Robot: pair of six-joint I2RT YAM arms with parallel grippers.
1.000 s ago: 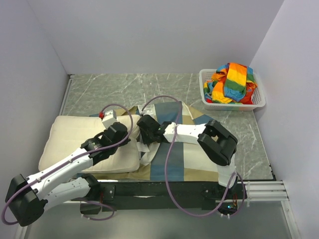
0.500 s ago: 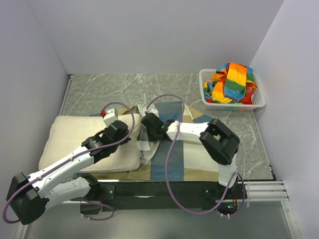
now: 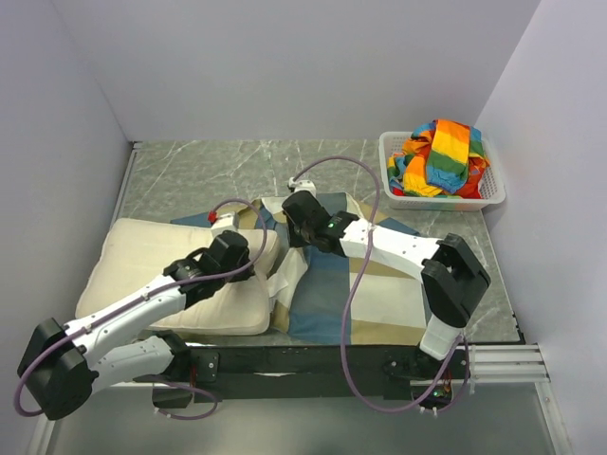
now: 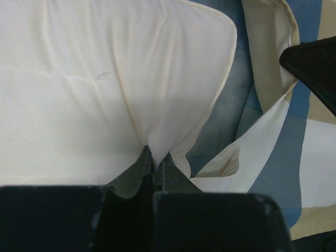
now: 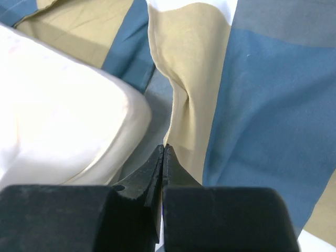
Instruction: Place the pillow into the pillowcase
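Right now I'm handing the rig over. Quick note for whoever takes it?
Left gripper: shut on a pinch of pillow fabric near its right end.
Right gripper: shut, apparently on a tan fold of the case near its left edge.
The pillow lies on the left of the table, its right end overlapping the case, which is spread at centre.
Done: both grips taken.
Left: open the case mouth and feed the pillow fully in. None of it looks inside yet.
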